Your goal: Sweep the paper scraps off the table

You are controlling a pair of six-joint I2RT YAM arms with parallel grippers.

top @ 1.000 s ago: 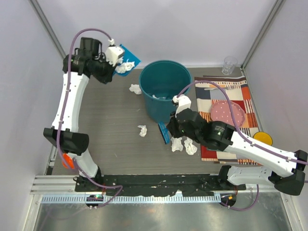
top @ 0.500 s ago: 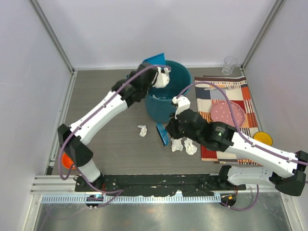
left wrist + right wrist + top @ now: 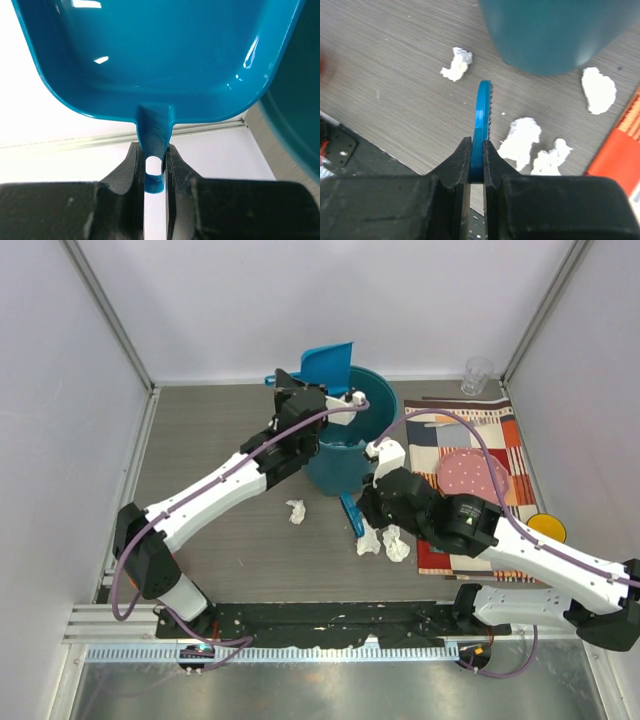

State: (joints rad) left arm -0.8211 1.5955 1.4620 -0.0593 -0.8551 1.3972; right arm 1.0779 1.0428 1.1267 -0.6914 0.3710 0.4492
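Observation:
My left gripper (image 3: pixel 308 385) (image 3: pixel 155 150) is shut on the handle of a blue dustpan (image 3: pixel 328 363) (image 3: pixel 160 55), tipped up over the far rim of the teal bin (image 3: pixel 340 465) (image 3: pixel 555 30). The pan looks empty in the left wrist view. My right gripper (image 3: pixel 366 502) (image 3: pixel 476 145) is shut on a blue brush (image 3: pixel 352 517) (image 3: pixel 482 110), held just in front of the bin. Paper scraps lie on the table (image 3: pixel 200 440): one (image 3: pixel 296 511) (image 3: pixel 456 65) left of the brush, two (image 3: pixel 369 540) (image 3: pixel 397 545) right of it, another (image 3: pixel 598 90) beside the bin.
A striped placemat (image 3: pixel 490 435) with a pink plate (image 3: pixel 470 472) lies at the right, under my right arm. A clear glass (image 3: pixel 478 375) stands at the far right corner and a yellow object (image 3: pixel 547 527) sits by the right wall. Walls close in three sides.
My left arm swung the dustpan from the far left corner to above the bin and tipped it up; the scraps on it are gone from view. The right gripper with the brush shifted slightly right.

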